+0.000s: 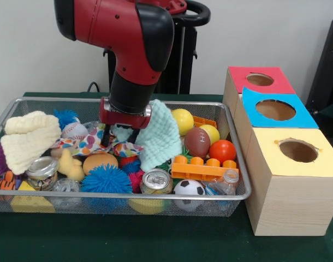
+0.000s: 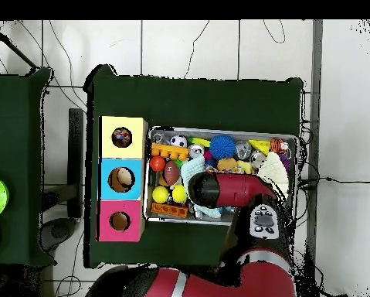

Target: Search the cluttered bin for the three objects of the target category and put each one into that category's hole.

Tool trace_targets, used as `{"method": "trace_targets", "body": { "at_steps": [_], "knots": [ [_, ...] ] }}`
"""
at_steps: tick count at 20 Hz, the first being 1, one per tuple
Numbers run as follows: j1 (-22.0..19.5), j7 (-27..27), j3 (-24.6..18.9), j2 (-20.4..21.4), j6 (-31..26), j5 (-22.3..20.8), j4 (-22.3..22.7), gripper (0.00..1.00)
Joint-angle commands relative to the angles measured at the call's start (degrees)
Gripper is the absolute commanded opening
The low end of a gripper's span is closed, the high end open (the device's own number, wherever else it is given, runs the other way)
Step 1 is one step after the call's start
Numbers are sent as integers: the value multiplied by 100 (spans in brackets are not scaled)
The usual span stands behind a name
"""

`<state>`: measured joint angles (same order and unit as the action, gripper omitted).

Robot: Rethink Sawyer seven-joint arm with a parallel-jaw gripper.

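The wire mesh bin (image 1: 123, 100) is full of toys, balls, cans and cloths; it also shows in the overhead view (image 2: 222, 130). A white fabric with multicolour polka dots (image 1: 90, 143) lies in the bin left of centre. My gripper (image 1: 120, 136) is low in the bin with its fingers (image 1: 106, 136) apart, straddling the right end of that fabric beside the mint waffle cloth (image 1: 161, 134). It holds nothing that I can see. The yellow-topped box with its round hole (image 1: 298, 150) stands right of the bin. In the overhead view the arm (image 2: 218, 189) hides the gripper.
The blue-topped hole (image 1: 275, 109) and the red-topped hole (image 1: 260, 79) stand behind the yellow box. A cream waffle cloth (image 1: 27, 139) lies at the bin's left end. An orange and black striped piece (image 1: 3, 180) lies by the left rim. An orange brick strip (image 1: 202, 169) lies at the right.
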<state>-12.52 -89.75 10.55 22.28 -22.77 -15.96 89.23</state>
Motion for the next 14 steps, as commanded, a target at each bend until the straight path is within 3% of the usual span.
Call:
{"method": "trace_targets", "body": {
  "at_steps": [1, 5, 10, 14],
  "knots": [
    [-58, -876, 72, -510, 611, -301, 240, 100],
    [-325, -678, -332, -144, 858, -203, 542, 100],
    [-615, -269, -949, 807, -180, 260, 890, 100],
    [-649, -174, -1039, 1165, -618, 344, 901, 100]
  ]
}}
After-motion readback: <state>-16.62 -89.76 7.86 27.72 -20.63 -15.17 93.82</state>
